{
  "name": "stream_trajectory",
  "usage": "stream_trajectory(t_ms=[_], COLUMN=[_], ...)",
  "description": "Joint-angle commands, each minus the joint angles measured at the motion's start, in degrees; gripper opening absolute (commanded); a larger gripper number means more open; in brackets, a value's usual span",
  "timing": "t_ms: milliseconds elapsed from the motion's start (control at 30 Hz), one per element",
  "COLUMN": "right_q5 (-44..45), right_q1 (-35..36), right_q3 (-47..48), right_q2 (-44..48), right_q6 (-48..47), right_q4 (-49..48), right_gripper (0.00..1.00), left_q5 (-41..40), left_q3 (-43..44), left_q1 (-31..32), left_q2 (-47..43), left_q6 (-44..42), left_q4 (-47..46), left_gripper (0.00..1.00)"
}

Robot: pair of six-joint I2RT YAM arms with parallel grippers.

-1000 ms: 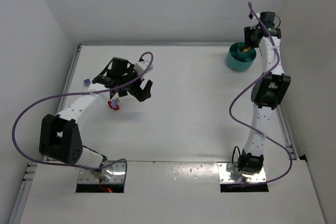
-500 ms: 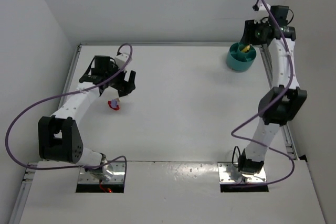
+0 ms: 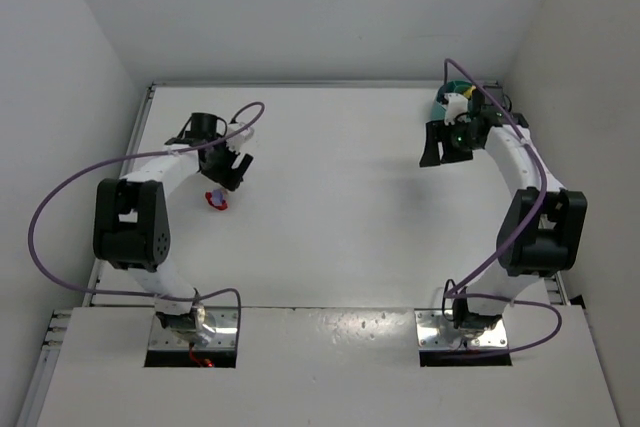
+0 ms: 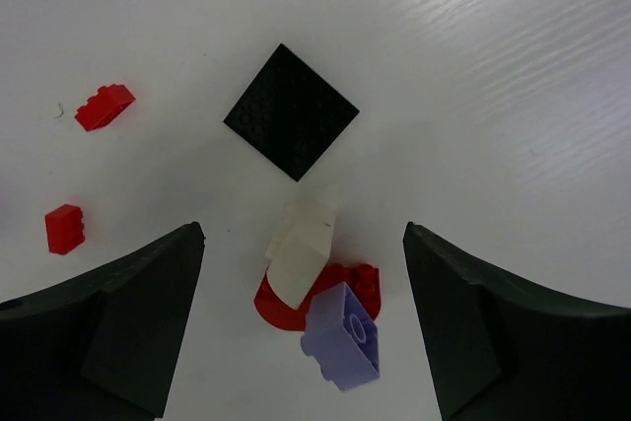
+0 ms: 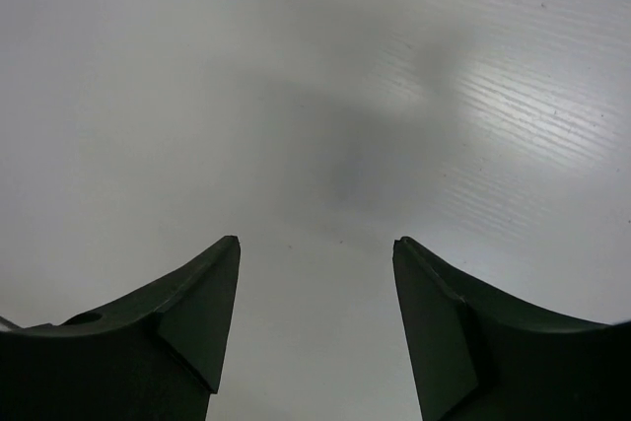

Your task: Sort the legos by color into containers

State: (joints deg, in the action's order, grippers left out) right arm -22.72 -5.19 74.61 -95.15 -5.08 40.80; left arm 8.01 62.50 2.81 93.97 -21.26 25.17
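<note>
Picking is the step in hand, I'd say. The left pincer (image 4: pixel 303 236) hangs spread over the legos (image 4: pixel 317 293) heaped low in its view. The right pincer (image 5: pixel 315 244), spread and empty, sits by the tub (image 3: pixel 458 87), upper right. The next move calls for pinching one alone.

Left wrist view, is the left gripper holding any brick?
No, the left gripper is wide open, and the whitish brick lies loose below it, ungripped.

Likely a lab — white-walled robot table (image 3: pixel 340 217).
</note>
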Motion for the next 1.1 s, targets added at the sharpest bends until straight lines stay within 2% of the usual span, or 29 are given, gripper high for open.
stream_trajectory(t_ms=[0, 400, 733, 867, 1067], right_q5=[-2.4, -2.9, -2.9, -2.9, -2.9], right_q1=[1.1, 2.9, 3.4, 4.0, 4.5], right_q3=[0.1, 0.6, 2.3, 2.9, 3.4], right_q2=[2.4, 1.3, -0.4, -0.9, -0.9], right_q6=[-0.3, -0.3, -0.3, -0.3, -0.3], right_q4=[-4.3, -3.6, -2.6, -2.0, -1.5], right_gripper=[0.65, 0.67, 0.67, 0.67, 0.67], left_q5=[-1.5, -0.5, 4.2, 4.7, 6.9], left_q3=[4.7, 14.0, 17.2, 15.8, 13.3], left_q1=[-0.9, -0.9, -1.4, -2.5, -6.4], left_q2=[3.4, 17.5, 23.3, 23.3, 14.3], left_q6=[-5.5, -14.5, -19.2, -19.8, -15.9], left_q4=[0.4, 1.0, 6.3, 6.8, 2.7], left_gripper=[0.89, 0.87, 0.78, 0.76, 0.79])
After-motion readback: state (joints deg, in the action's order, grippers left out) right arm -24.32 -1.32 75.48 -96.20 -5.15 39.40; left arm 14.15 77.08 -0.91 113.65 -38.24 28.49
